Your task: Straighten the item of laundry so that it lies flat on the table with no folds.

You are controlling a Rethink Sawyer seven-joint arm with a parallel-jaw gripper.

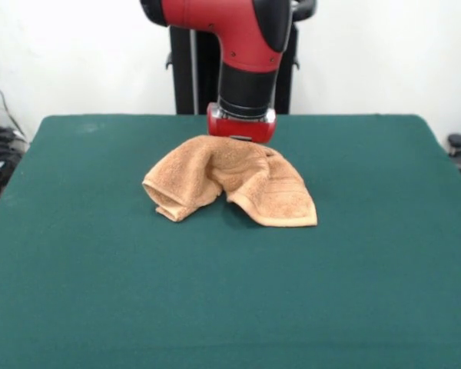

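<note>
Green felt table point(230, 307) nearest, bare across the whole front stretch. Further back, just left of centre: small orange-tan terry towel point(229, 181), crumpled, not flat. Bunched into a humped arch, two lobes drooping toward the camera. Left lobe rolled under, with a tucked fold showing an open dark mouth at its low end. Right lobe ends in a flat corner lying on the felt, hem and woven band stripes visible along its edge. Dip between the lobes at the front middle. Behind the towel's top edge: red and black arm point(250, 46) coming down from above, red wrist collar point(242, 123) sitting right at the far rim of the cloth. Gripper hidden behind the towel and collar; grip state cannot be told. Only one view supplied.
</note>
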